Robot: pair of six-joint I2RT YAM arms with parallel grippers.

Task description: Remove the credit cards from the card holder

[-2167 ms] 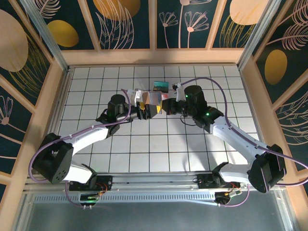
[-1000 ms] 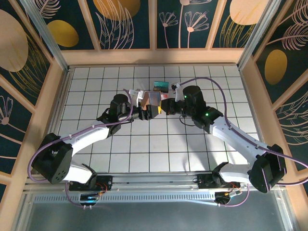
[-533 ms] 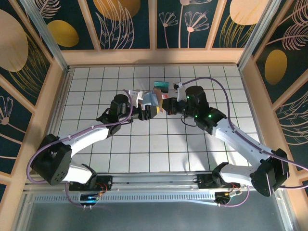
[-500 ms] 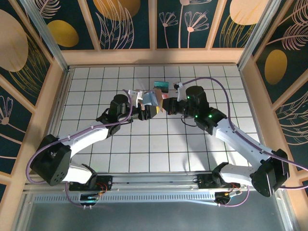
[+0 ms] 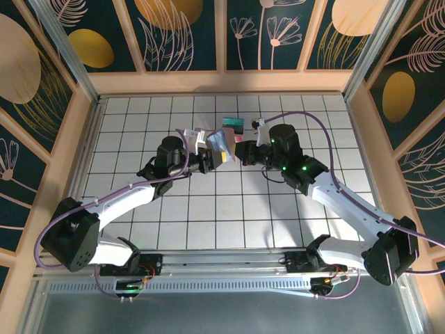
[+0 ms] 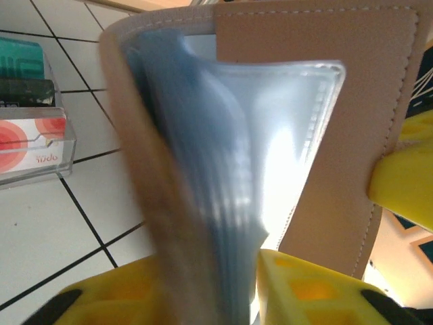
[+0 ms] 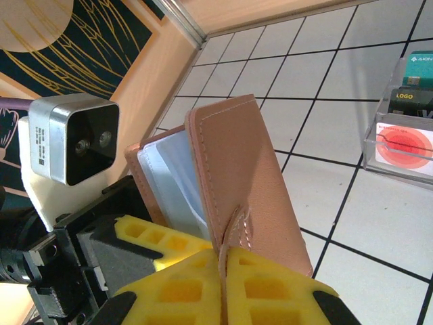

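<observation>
The card holder (image 5: 221, 145) hangs half open above the counter (image 5: 208, 202), between the 2 tools. The right tool (image 7: 225, 271) is clenched on its strap tab. The left tool (image 6: 218, 298) flanks its cover and blue sleeves, but I cannot tell whether it grips. 3 credit cards (image 7: 404, 145) stand in a clear rack (image 6: 64, 145) nearby.

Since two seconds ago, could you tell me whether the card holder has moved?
Yes, slightly: in the top view the card holder's cover and sleeves have shifted near the clear card stand, which sits in the same spot on the grid.
</observation>
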